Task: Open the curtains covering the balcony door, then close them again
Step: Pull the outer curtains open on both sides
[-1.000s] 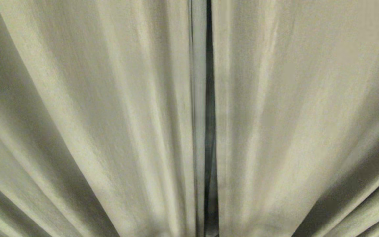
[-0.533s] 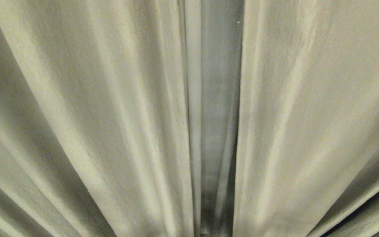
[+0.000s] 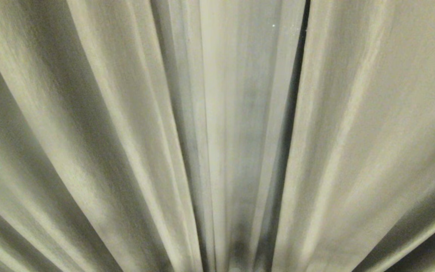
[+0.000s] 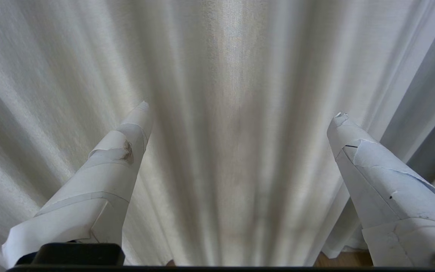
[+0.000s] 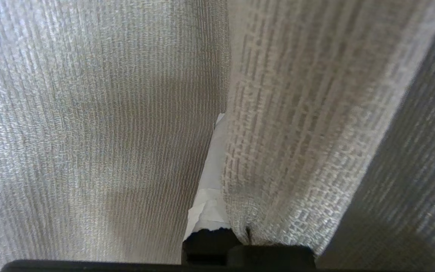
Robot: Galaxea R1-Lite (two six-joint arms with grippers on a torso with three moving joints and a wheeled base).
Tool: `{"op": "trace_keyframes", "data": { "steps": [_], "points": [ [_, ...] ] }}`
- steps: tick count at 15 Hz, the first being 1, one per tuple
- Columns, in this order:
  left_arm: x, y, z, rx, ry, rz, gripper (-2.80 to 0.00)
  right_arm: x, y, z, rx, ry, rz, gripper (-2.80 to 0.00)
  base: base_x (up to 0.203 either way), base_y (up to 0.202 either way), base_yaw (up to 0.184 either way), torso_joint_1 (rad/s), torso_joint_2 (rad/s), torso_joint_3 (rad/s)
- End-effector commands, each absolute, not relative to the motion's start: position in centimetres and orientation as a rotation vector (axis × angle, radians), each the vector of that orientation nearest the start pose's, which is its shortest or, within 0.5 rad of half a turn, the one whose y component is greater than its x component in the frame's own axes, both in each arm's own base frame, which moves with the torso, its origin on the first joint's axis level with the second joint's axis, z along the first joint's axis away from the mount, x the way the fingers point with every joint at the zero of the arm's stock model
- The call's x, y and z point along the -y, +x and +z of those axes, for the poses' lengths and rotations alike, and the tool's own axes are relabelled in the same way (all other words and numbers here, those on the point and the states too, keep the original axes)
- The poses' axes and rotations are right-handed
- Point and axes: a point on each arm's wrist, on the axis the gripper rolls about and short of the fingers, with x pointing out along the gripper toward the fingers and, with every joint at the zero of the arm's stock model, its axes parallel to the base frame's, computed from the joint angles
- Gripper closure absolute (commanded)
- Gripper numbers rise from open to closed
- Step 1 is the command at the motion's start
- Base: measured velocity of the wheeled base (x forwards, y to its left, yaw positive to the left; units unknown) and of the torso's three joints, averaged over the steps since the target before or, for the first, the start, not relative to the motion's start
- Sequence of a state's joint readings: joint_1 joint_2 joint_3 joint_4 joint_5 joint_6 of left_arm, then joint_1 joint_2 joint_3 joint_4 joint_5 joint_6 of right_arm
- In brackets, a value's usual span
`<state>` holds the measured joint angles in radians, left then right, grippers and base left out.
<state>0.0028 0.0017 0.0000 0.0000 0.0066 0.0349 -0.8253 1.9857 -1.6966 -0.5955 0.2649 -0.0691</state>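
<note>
The curtains fill the head view: a thick cream left panel [image 3: 89, 132] and a thick right panel [image 3: 372, 132] stand apart, with the smoother sheer layer [image 3: 240, 113] showing in the gap. The balcony door is hidden behind the fabric. In the right wrist view my right gripper [image 5: 225, 124] is shut on a fold of the thick curtain [image 5: 296, 132]; one white-wrapped finger [image 5: 212, 181] shows and the cloth covers the other. Neither arm appears in the head view. My left gripper [image 4: 242, 109] is open, its fingers well apart, facing pleated curtain [image 4: 221, 75] with nothing between them.
A strip of wooden floor [image 4: 344, 258] shows under the curtain hem in the left wrist view. A narrow dark slit [image 3: 296, 94] runs along the inner edge of the right panel. Fabric closes off everything else ahead.
The gap between the thick panels has widened from a thin slit to a broad band. The right panel's inner edge has slid to the right, uncovering more sheer fabric.
</note>
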Motion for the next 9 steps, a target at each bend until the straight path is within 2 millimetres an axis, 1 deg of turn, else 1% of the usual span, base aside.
{"op": "trace_keyframes", "data": {
  "steps": [1, 3, 6, 8, 9],
  "points": [
    [0.0, -2.3, 7.6, -0.002, 0.035, 0.009, -2.80, 27.7, 27.0, 33.9, 0.260, -0.236, -0.505, 0.00, 0.000, 0.000, 0.000, 0.000, 0.00, 0.000],
    [0.0, -2.3, 7.6, -0.002, 0.035, 0.009, -2.80, 25.5, 26.0, 34.7, 0.264, -0.236, -0.438, 0.00, 0.000, 0.000, 0.000, 0.000, 0.00, 0.000],
    [0.0, -2.3, 7.6, -0.002, 0.035, 0.010, -2.80, 21.6, 24.2, 35.9, 0.279, -0.230, -0.339, 0.00, 0.000, 0.000, 0.000, 0.000, 0.00, 0.000],
    [0.0, -2.3, 7.5, -0.001, 0.035, 0.009, -2.80, 19.1, 23.0, 36.2, 0.285, -0.229, -0.287, 0.00, 0.000, 0.000, 0.000, 0.000, 0.00, 0.000],
    [0.0, -2.3, 7.6, -0.002, 0.035, 0.011, -2.80, 18.3, 22.6, 36.0, 0.279, -0.223, -0.268, 0.00, 0.000, 0.000, 0.000, 0.000, 0.00, 0.000]
  ]
}}
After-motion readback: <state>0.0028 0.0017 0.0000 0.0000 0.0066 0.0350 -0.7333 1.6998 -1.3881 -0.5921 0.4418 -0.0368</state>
